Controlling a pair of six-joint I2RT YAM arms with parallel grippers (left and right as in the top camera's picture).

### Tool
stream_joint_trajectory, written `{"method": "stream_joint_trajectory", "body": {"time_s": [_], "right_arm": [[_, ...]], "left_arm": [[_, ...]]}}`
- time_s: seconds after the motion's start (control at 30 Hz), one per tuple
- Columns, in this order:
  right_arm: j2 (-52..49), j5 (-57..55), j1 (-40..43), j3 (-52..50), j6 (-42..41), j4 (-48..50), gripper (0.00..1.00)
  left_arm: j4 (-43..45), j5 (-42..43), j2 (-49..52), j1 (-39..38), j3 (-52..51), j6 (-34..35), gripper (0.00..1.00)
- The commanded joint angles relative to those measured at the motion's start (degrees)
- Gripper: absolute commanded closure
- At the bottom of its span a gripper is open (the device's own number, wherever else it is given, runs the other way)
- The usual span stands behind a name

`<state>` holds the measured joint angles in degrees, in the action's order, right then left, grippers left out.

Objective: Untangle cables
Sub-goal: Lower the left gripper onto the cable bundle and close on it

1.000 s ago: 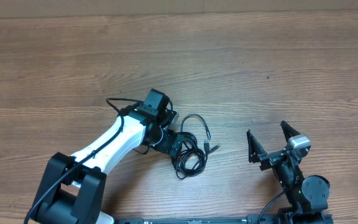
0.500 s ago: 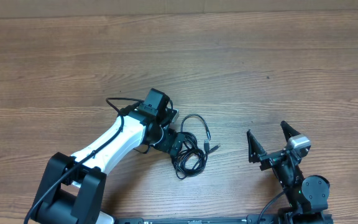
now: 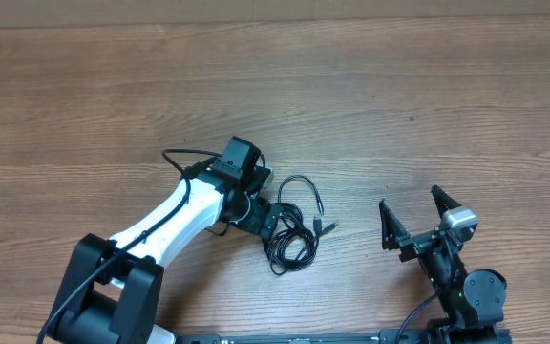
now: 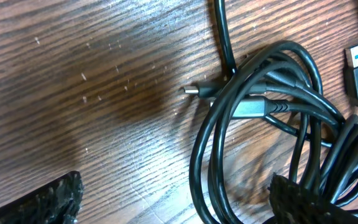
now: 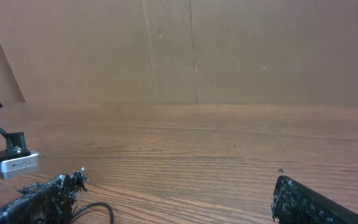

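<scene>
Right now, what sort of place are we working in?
Probably a robot test bench rather than a home: a bare wood-grain table, a plain brown cardboard-like wall behind it, and a tangle of black cables laid out as the workpiece.

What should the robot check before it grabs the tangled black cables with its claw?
1. Left claw open: ok, fingers wide apart.
2. Left claw over the cables: ok, loops lie between its fingers.
3. Cables separated: not ok, both loop together in one bundle.
4. Silvery plug tip in sight: ok, it lies on the table.
5. Right claw open and empty: ok, apart from the bundle.
6. Which loop belongs to which cable: cannot tell.
</scene>
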<state>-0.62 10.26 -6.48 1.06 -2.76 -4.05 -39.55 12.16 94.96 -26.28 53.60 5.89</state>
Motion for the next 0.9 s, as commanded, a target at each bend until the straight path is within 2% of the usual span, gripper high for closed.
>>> {"method": "stream_joint_trajectory", "body": {"time_s": [0.0, 0.2, 0.4, 0.87], "right_arm": [[0.5, 0.3, -0.3, -0.6, 0.0, 0.3, 0.0], [0.5, 0.3, -0.3, -0.6, 0.0, 0.3, 0.0], [0.5, 0.3, -0.3, -0.6, 0.0, 0.3, 0.0], [0.5, 0.3, -0.3, -0.6, 0.0, 0.3, 0.0]], "left_arm": [[0.6, -0.3, 0.6, -0.4, -0.7, 0.6, 0.06], [0.6, -0.1, 0.6, -0.4, -0.7, 0.6, 0.08], [0.6, -0.1, 0.6, -0.4, -1.0, 0.5, 0.04], [0.6, -0.4, 0.6, -0.8, -1.1, 0.3, 0.06]]}}
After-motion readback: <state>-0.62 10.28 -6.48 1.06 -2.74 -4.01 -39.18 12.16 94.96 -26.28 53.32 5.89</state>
